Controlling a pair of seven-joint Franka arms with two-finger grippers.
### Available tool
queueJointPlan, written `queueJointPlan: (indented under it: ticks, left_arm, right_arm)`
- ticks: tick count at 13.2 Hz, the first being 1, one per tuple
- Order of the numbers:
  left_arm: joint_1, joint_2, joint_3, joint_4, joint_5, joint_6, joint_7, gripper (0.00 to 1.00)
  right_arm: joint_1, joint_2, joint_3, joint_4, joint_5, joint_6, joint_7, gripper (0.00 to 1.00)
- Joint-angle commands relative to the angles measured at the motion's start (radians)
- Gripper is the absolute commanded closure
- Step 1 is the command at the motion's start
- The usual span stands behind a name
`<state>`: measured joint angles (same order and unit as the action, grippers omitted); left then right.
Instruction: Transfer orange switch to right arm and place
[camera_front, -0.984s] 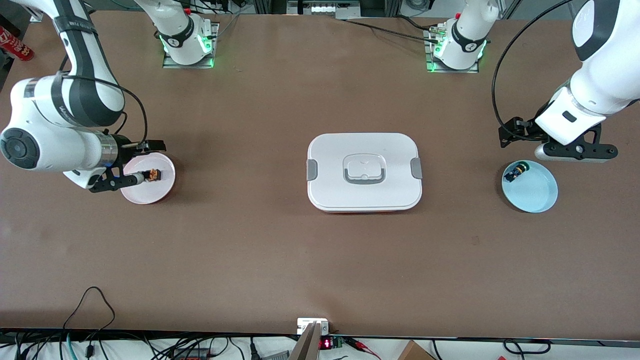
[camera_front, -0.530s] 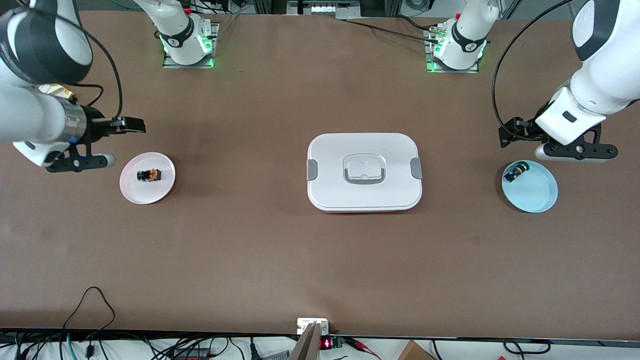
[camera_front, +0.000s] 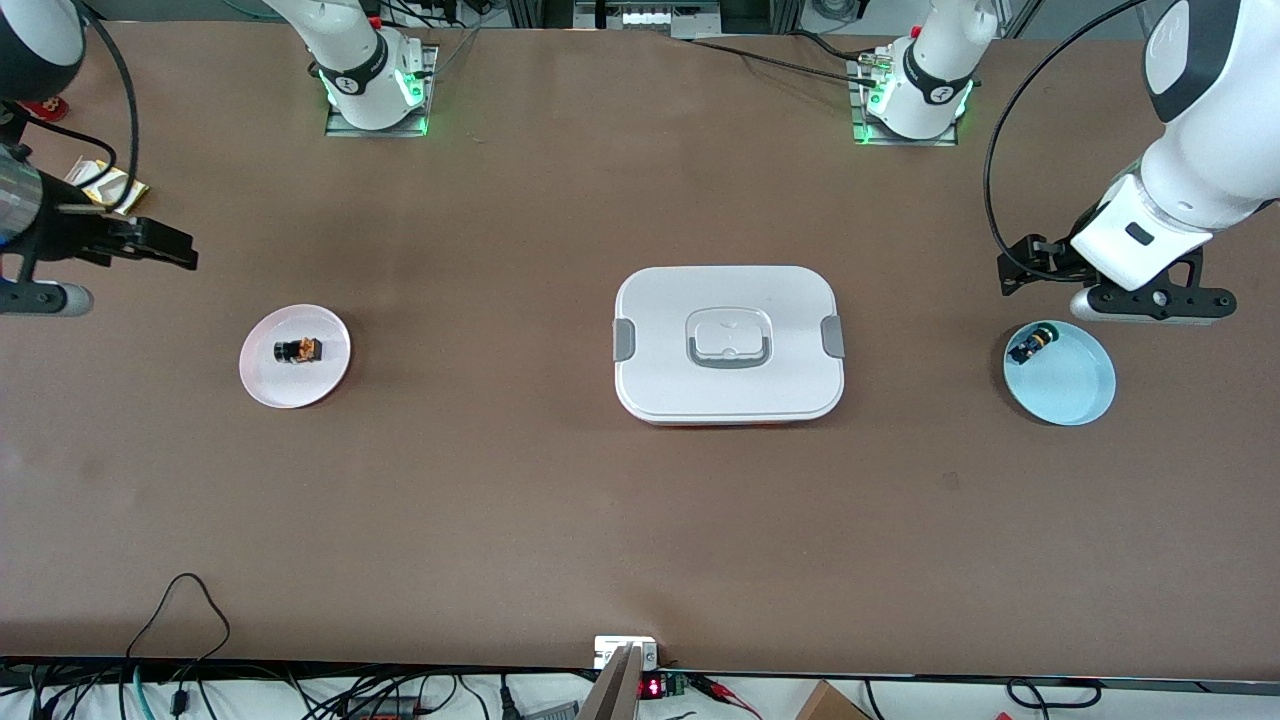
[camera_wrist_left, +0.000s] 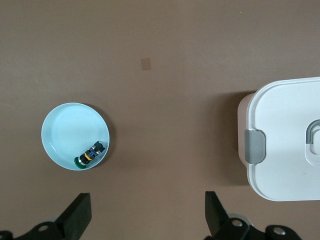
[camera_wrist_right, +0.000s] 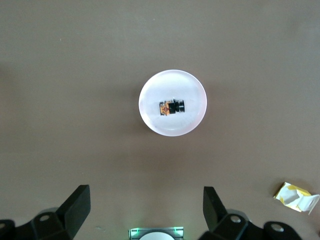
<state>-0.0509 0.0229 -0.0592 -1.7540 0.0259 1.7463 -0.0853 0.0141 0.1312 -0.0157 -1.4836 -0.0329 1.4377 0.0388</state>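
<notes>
So the right arm has pulled way back since a second ago: it was down over the pink dish, and now the right claw (camera_front: 120, 262) hangs up high near the edge of the surface (camera_front: 560, 520) at its own end, released and empty. The left arm hasn't budged.

The orange switch (camera_front: 298, 350) lies on its side in the middle of the pink dish (camera_front: 262, 385), untouched by anything. My read is the placing part is basically done and the arm is just clearing out.

The left claw (camera_front: 1040, 285) waits over the spot just beside the light blue dish (camera_front: 1075, 395), also released, nothing in it. That dish has the green-capped switch (camera_front: 1032, 345) tucked against its rim, so probably parked there as the one not to grab. The white lidded box (camera_front: 728, 345) sits between the 2 dishes in the middle, lid on, grey latches at both ends.

View differences: the right wrist view looks straight down on the pink dish and shows the switch's brownish-gold block end clearly, plus a small yellow-and-white packet (camera_wrist_right: 297, 196) on the surface, which the front view only catches near the edge. The left wrist view shows the green cap properly and 2 corners of the box, and a small darker patch (camera_wrist_left: 146, 64) on the surface.
</notes>
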Motion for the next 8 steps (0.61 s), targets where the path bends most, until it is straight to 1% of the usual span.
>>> queueJointPlan:
  ticks: [1, 2, 3, 7, 8]
  left_arm:
    - [0.006, 0.003, -0.004, 0.014, -0.011, -0.018, -0.007, 0.00]
    - [0.008, 0.003, -0.004, 0.014, -0.012, -0.018, -0.007, 0.00]
    - [0.008, 0.003, -0.004, 0.014, -0.011, -0.018, -0.007, 0.00]
    - [0.006, 0.005, -0.004, 0.014, -0.012, -0.016, -0.007, 0.00]
    - [0.006, 0.005, -0.004, 0.014, -0.012, -0.016, -0.007, 0.00]
  right_arm:
    - [-0.031, -0.076, -0.009, -0.134, 0.013, 0.062, 0.001, 0.00]
    - [-0.033, -0.114, -0.009, -0.202, 0.004, 0.122, -0.004, 0.00]
    - [-0.033, -0.134, -0.009, -0.242, 0.002, 0.157, -0.005, 0.00]
    - [-0.028, -0.139, -0.006, -0.251, 0.002, 0.191, -0.019, 0.00]
    - [-0.029, -0.142, -0.004, -0.270, 0.002, 0.207, -0.020, 0.00]
